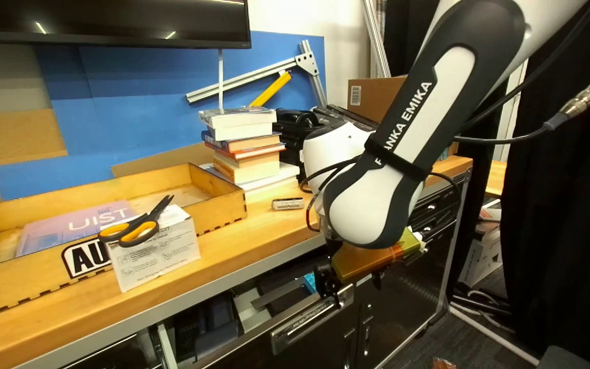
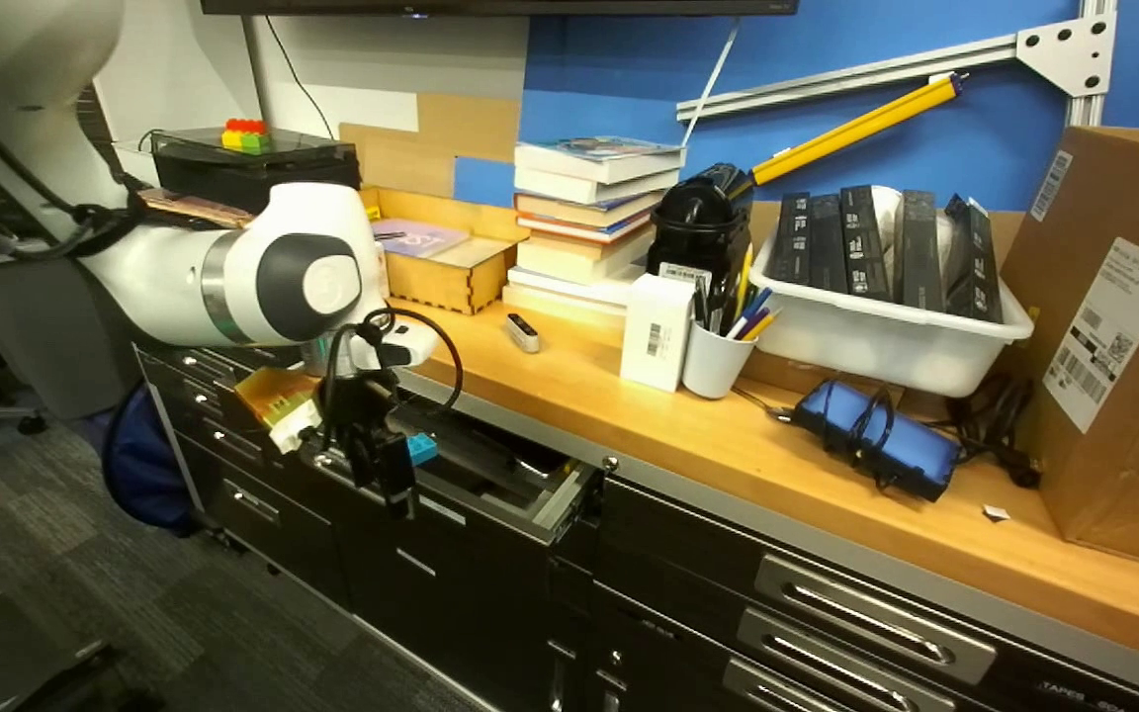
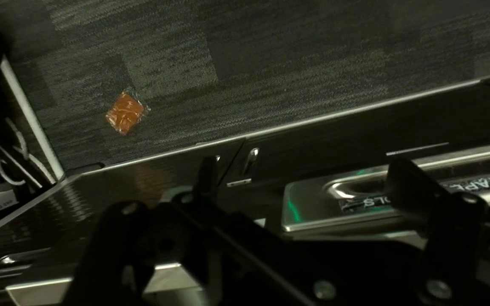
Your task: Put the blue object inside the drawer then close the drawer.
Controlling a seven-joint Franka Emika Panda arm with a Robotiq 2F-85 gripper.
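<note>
The blue object [image 1: 310,282] is a small light-blue block lying inside the open drawer [image 1: 261,326], close to its front edge. It also shows in an exterior view [image 2: 422,449], just beside the gripper. The drawer is pulled out below the worktop, and its rim [image 2: 520,521] shows there too. My gripper [image 1: 355,293] is at the outer side of the drawer front, pointing down, near the metal handle plate. In the wrist view the fingers [image 3: 306,175] are wide apart with nothing held, and the metal drawer handle [image 3: 313,204] shows between and beyond them. The blue object is out of the wrist view.
The worktop edge [image 2: 718,470] overhangs the drawer. On the worktop are a wooden tray [image 1: 218,210], a white box with scissors [image 1: 156,251], a book stack [image 1: 246,154] and a small white device [image 1: 288,204]. An orange packet [image 3: 125,113] lies on the floor.
</note>
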